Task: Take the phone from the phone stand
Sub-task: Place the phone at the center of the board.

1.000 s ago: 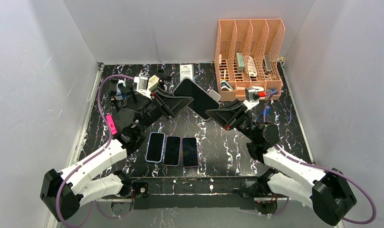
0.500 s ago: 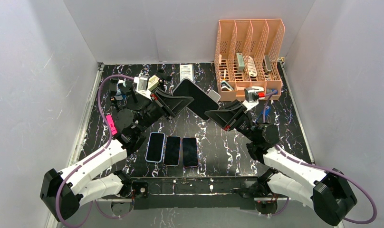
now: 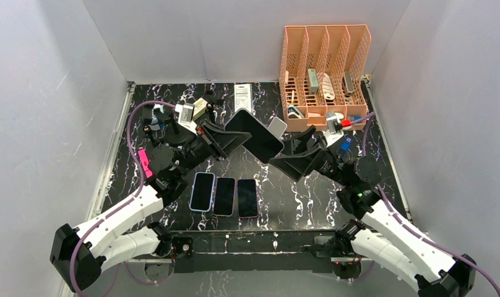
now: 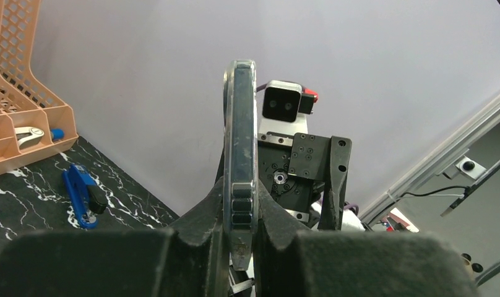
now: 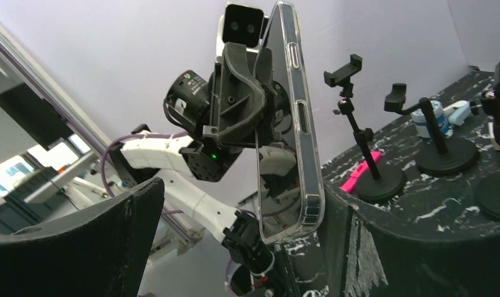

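- Since a second ago the right gripper [image 3: 291,150] has let go of the phone [image 3: 255,135] and turned a little; its arm has swung outward, with the elbow now nearer the right wall.
- Left gripper [image 3: 238,135] has meanwhile closed on the phone and now carries it alone.
- At the back right stands a peach rack [image 3: 325,37] with four upright slots. Small grey and white items lie in the low front ends of the slots; most are too small to name.
- Just in front of the rack a blue tool [image 4: 80,195] lies on the table [image 3: 278,192].
- Three phones [image 3: 224,195] lie flat, side by side, near the front edge between the arm bases.
- The held phone is in the air over the middle of the table, tilted, clear of the stands [image 3: 173,127] at the back left.
- Left arm reaches forward and inward, its jaws pinched narrow on the phone's lower edge, as the left wrist view shows edge-on.
- Right arm reaches inward from the other side. Its jaws stand wide, and the phone's far end lies between them; I cannot tell whether one finger touches it.
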